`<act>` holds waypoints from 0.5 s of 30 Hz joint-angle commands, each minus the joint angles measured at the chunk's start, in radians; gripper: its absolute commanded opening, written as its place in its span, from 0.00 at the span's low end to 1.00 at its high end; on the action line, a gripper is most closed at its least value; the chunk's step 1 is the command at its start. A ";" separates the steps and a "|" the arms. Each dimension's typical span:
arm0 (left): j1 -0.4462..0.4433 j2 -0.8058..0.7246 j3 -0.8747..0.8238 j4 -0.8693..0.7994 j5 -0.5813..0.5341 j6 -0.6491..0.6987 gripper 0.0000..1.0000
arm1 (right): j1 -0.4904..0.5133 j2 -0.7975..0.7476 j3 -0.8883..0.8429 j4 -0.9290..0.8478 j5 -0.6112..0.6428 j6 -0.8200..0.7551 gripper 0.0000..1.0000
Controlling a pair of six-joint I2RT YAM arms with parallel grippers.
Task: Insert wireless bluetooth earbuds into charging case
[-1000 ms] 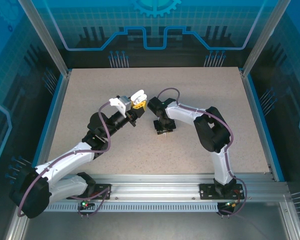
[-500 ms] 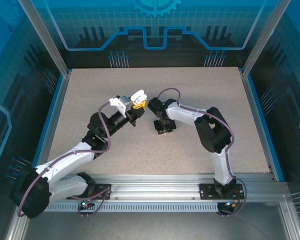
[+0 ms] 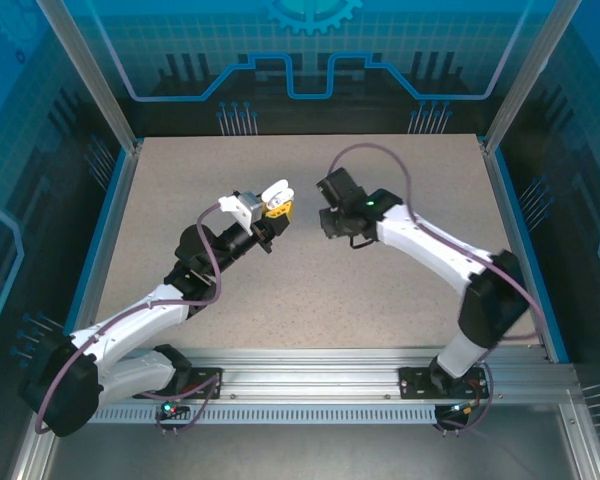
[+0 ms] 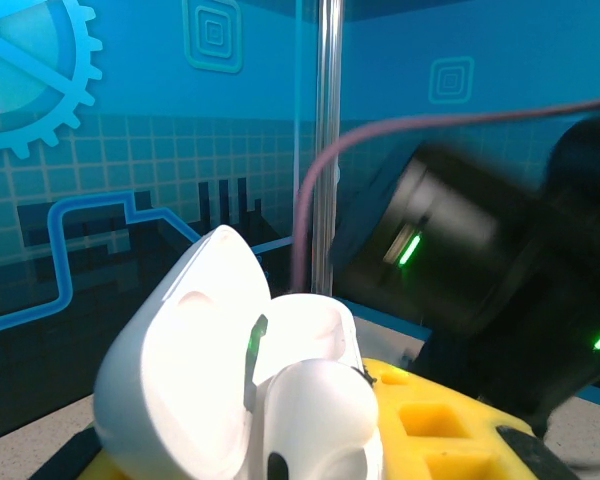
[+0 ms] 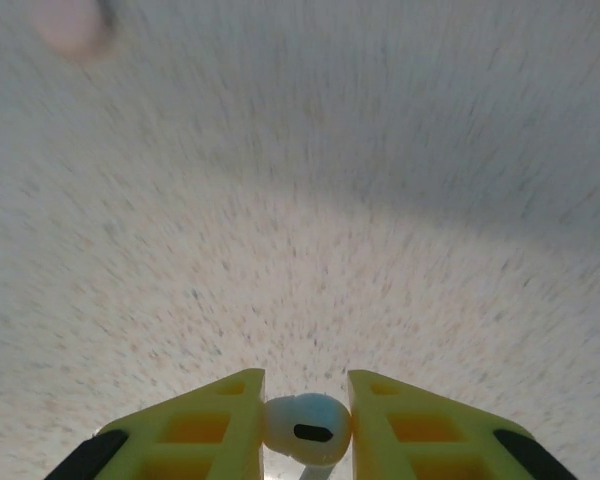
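Observation:
The white charging case [image 4: 210,380] stands open, lid swung up to the left, with my left gripper [image 4: 280,455] shut on its body. Its yellow finger [image 4: 450,430] shows at the case's right. In the top view the case [image 3: 274,192] is held up above the table's middle. My right gripper [image 5: 307,428] is shut on a glossy white earbud [image 5: 298,415] with a dark oval spot, pinched between the yellow fingers [image 5: 205,425] above the speckled table. In the top view the right wrist [image 3: 345,215] hangs just right of the case. A blurred pinkish shape shows in the right wrist view, top left.
The speckled beige table [image 3: 400,290] is bounded by a blue rim and glass walls [image 3: 80,200]. The right arm's dark body [image 4: 480,260] looms close behind the case in the left wrist view. Both arm bases sit on the metal rail [image 3: 310,375] at the near edge.
The right arm has risen from low over the table and stretched out, its gripper now higher and nearer the case, with the white earbud pinched in it. The left arm has not moved.

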 commanded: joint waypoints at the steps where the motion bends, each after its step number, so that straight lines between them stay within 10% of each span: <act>1: 0.005 0.008 0.027 0.039 0.017 -0.004 0.00 | -0.013 -0.121 0.008 0.131 0.068 -0.147 0.26; 15: 0.003 0.074 0.057 0.041 0.047 -0.014 0.00 | -0.010 -0.272 0.127 0.389 -0.076 -0.337 0.26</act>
